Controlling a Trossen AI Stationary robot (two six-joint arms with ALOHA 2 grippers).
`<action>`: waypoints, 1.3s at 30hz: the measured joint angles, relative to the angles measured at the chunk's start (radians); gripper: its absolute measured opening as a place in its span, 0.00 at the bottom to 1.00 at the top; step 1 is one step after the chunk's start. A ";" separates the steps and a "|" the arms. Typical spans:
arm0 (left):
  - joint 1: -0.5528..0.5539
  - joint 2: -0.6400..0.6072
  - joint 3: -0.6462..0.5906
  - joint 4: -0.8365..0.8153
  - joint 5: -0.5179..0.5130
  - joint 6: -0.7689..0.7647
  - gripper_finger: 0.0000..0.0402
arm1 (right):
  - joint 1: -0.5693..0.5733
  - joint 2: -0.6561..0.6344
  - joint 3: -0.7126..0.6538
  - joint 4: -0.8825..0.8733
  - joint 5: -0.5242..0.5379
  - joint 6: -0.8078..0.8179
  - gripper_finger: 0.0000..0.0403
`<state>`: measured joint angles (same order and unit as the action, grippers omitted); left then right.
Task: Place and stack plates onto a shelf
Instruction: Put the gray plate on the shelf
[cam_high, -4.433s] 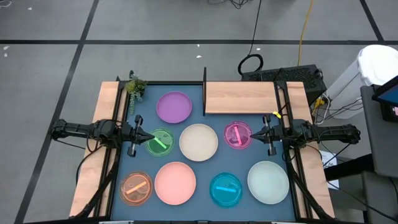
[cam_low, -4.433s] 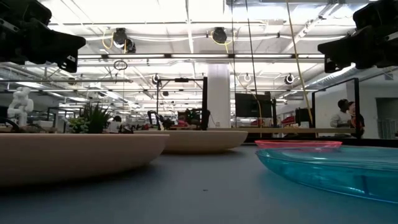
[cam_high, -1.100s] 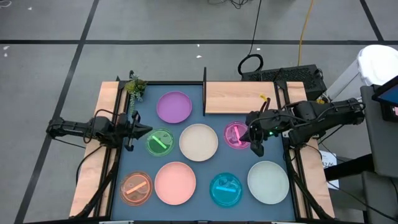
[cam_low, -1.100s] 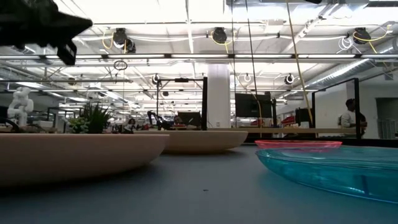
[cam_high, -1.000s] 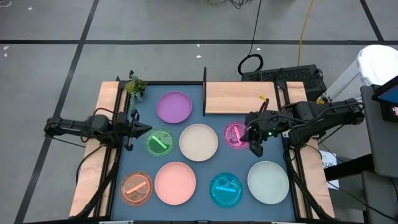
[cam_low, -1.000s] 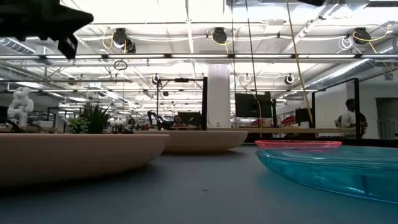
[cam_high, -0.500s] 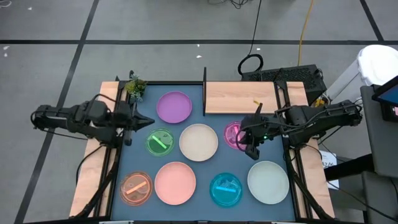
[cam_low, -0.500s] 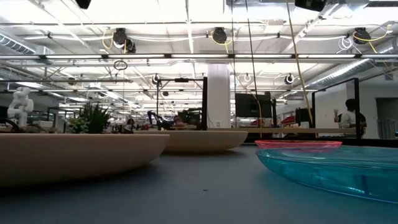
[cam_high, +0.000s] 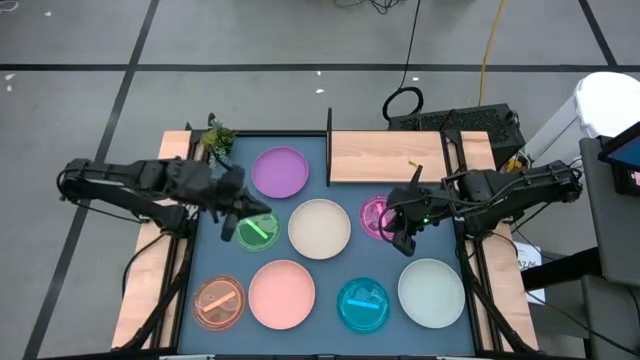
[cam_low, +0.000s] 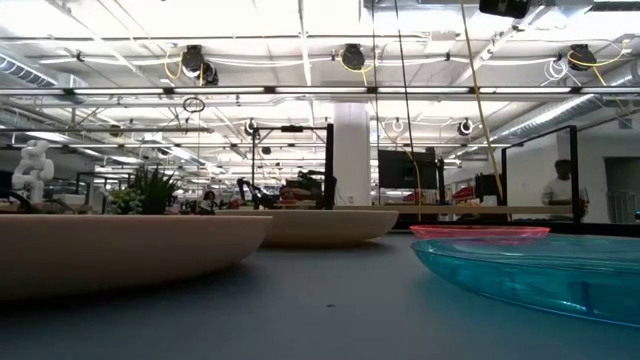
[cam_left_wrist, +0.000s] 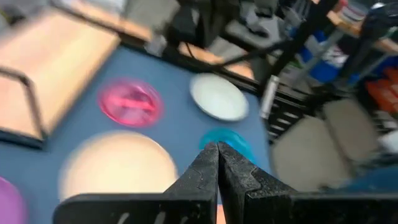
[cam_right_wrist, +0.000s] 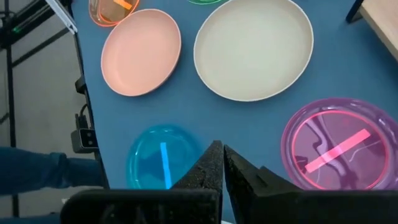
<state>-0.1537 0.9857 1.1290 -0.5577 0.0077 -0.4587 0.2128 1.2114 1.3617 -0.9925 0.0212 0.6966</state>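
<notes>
Eight plates lie flat on the blue mat: purple (cam_high: 280, 172), cream (cam_high: 319, 228), pink (cam_high: 282, 294) and mint (cam_high: 431, 292), plus smaller translucent green (cam_high: 257, 232), magenta (cam_high: 376, 214), orange (cam_high: 219, 302) and cyan (cam_high: 362, 304) dishes. The shelf (cam_high: 388, 157), a wooden board with a black upright panel (cam_high: 329, 147), sits at the far edge. My left gripper (cam_high: 258, 212) hangs shut above the green dish. My right gripper (cam_high: 398, 232) hangs shut above the magenta dish's right rim. In the wrist views both grippers (cam_left_wrist: 217, 155) (cam_right_wrist: 217, 152) hold nothing.
A small potted plant (cam_high: 217, 140) stands at the mat's far left corner. Wooden strips run along the table's left and right sides under the arms. Cables and a dark box (cam_high: 455, 122) lie on the floor beyond the shelf.
My left gripper has risen, leaving the top of the low view, and has swung toward the table's middle, from beside the green dish to above it. It has stayed shut. The plates have not moved.
</notes>
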 joint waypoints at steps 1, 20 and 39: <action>-0.007 0.008 -0.004 -0.001 0.012 -0.031 0.01 | 0.003 0.000 0.000 0.000 0.000 0.010 0.00; -0.182 0.204 -0.021 0.065 -0.123 -0.342 0.01 | 0.185 -0.012 -0.043 -0.113 0.001 0.020 0.00; -0.158 0.323 -0.022 0.165 -0.137 -0.395 0.01 | 0.208 -0.029 -0.447 0.115 -0.209 -0.350 0.10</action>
<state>-0.3115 1.3090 1.1069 -0.3928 -0.1292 -0.8534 0.4206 1.1824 0.9147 -0.8773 -0.1875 0.3466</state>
